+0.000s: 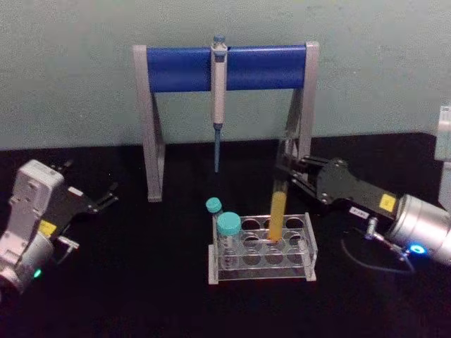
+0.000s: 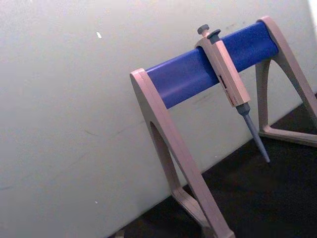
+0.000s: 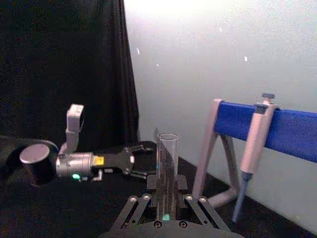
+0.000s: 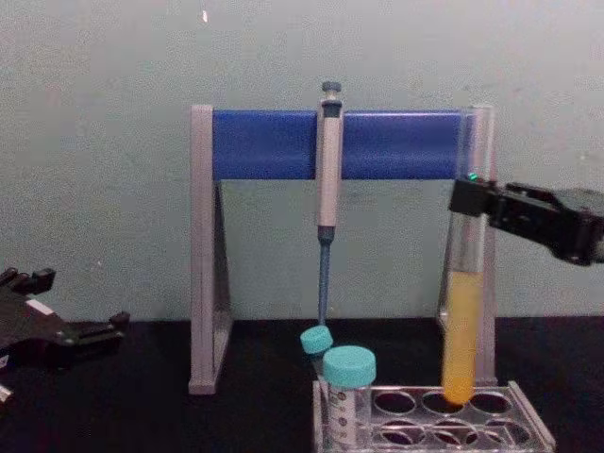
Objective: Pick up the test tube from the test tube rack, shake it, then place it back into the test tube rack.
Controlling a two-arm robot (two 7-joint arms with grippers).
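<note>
The right gripper (image 1: 283, 171) had its jaws clamped on the test tube (image 1: 278, 204) above the yellow liquid and held it upright over the right half of the test tube rack (image 1: 261, 276). In the chest view the tube's rounded bottom sat at a hole in the rack's top plate, but I could not tell how deep it went. The head view did not settle which row that hole was in. The right wrist view gave me the tube's open mouth between the jaws, and the left gripper (image 3: 150, 162) beyond it with its jaws apart. The head view placed that gripper low over the bench (image 1: 141, 296), well off the rack's left end.

Two teal-capped vials (image 1: 227, 225) stood at the rack's left end, one tilted behind the other. Behind the rack stood the grey-legged stand (image 1: 225, 67) with its blue bar, a grey pipette (image 1: 219, 77) hanging from it. The left wrist view looked at that stand and pipette against the wall.

Each arm carried a small yellow sticker. I could not read any writing on either.
</note>
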